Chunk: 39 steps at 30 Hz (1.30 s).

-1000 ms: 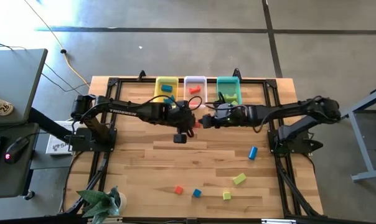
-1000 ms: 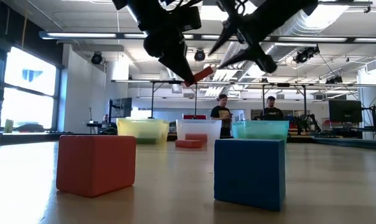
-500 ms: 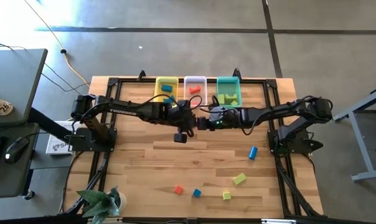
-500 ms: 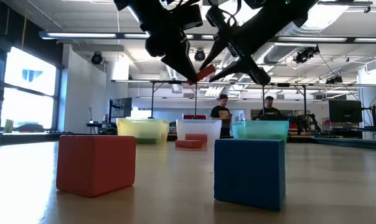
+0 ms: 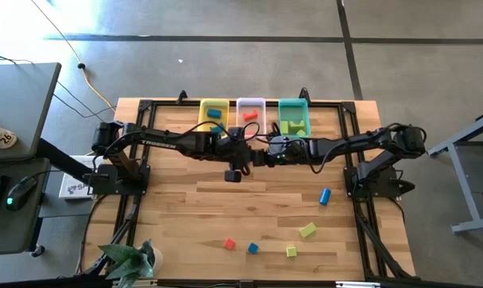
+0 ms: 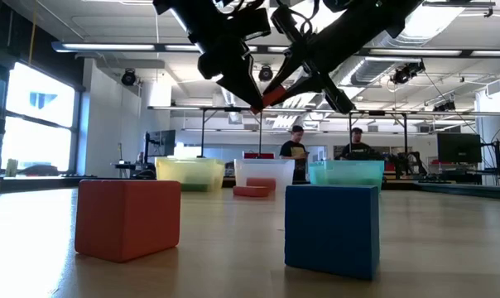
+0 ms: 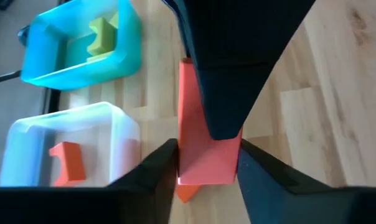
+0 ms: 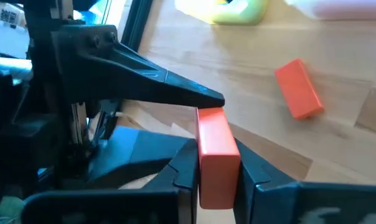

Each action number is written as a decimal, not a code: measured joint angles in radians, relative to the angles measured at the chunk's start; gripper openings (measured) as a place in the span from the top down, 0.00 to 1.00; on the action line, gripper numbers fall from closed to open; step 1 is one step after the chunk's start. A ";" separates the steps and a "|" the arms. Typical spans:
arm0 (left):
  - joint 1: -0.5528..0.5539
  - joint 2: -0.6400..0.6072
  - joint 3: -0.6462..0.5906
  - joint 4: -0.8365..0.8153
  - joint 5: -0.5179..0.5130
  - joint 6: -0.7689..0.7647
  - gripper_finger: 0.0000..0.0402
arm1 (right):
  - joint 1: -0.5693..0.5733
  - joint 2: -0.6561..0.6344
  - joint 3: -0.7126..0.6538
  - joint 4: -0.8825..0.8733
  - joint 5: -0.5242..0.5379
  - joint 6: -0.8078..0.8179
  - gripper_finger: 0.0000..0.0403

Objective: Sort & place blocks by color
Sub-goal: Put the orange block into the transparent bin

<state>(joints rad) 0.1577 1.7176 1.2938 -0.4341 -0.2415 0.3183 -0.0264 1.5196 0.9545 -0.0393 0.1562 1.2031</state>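
Note:
A red-orange bar (image 6: 271,96) hangs in the air above the table's middle, between my two grippers. My left gripper (image 5: 241,155) reaches in from the table's left and is opening around the bar. My right gripper (image 5: 258,155) comes from the table's right and is shut on the same bar (image 8: 216,155). In the left wrist view the bar (image 7: 203,124) runs away from my fingers under the right gripper's dark finger (image 7: 228,74). A second red-orange bar (image 8: 299,88) lies flat on the wood. My left gripper has the bar's one end (image 7: 206,165) between its two fingers, which lie across the bar. The bar is lifted clear and tilted. My right gripper has the bar's other end (image 8: 216,177) pinched between its two fingers, coming slanted down from the table's right.
Three trays stand at the far edge: yellow (image 5: 213,114), clear (image 5: 250,112) with a red-orange block, teal (image 5: 293,118) with yellow-green blocks. Loose blocks lie near the near edge: red cube (image 5: 229,244), blue cube (image 5: 253,248), yellow-green blocks (image 5: 307,230), blue cylinder (image 5: 325,196).
My right gripper has moved toward the table's left, up to the bar in my left gripper, and its fingers now stand on the bar's free end. The left gripper and the bar have stayed almost still in the air.

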 joint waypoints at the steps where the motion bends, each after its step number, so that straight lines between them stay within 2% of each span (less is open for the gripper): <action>1: 0.000 0.000 0.000 0.015 -0.010 0.000 0.60 | -0.003 0.001 0.000 -0.002 -0.002 -0.001 0.92; 4: 0.001 -0.003 0.000 0.020 -0.041 -0.001 0.48 | -0.015 0.001 -0.001 -0.010 0.006 -0.019 0.92; 8: 0.014 -0.003 0.001 0.019 -0.093 -0.004 0.40 | -0.053 0.001 -0.001 -0.035 0.016 -0.063 0.92; 13: 0.044 -0.003 0.003 0.023 -0.180 -0.029 0.39 | -0.128 0.003 -0.001 -0.046 0.027 -0.152 0.92; 18: 0.090 -0.003 0.003 0.018 -0.173 -0.091 0.40 | -0.226 0.003 -0.001 -0.043 0.028 -0.297 0.91; 23: 0.126 -0.003 0.003 0.015 -0.155 -0.194 0.40 | -0.327 0.003 -0.001 -0.011 0.024 -0.553 0.91; 26: 0.141 -0.003 0.003 0.014 -0.141 -0.282 0.40 | -0.385 0.004 -0.001 0.055 -0.026 -0.717 0.91; 29: 0.158 -0.003 0.003 0.014 -0.075 -0.388 0.40 | -0.439 0.019 -0.001 0.153 -0.117 -0.849 0.91; 33: 0.174 -0.003 0.003 0.014 0.001 -0.516 0.40 | -0.488 0.059 -0.001 0.240 -0.218 -0.940 0.91; 39: 0.194 -0.003 0.003 -0.001 0.011 -0.639 0.39 | -0.511 0.121 -0.001 0.253 -0.367 -1.036 0.91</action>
<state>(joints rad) 0.3517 1.7149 1.2964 -0.4347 -0.2306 -0.3205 -0.5377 1.6403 0.9535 0.2142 -0.2106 0.1671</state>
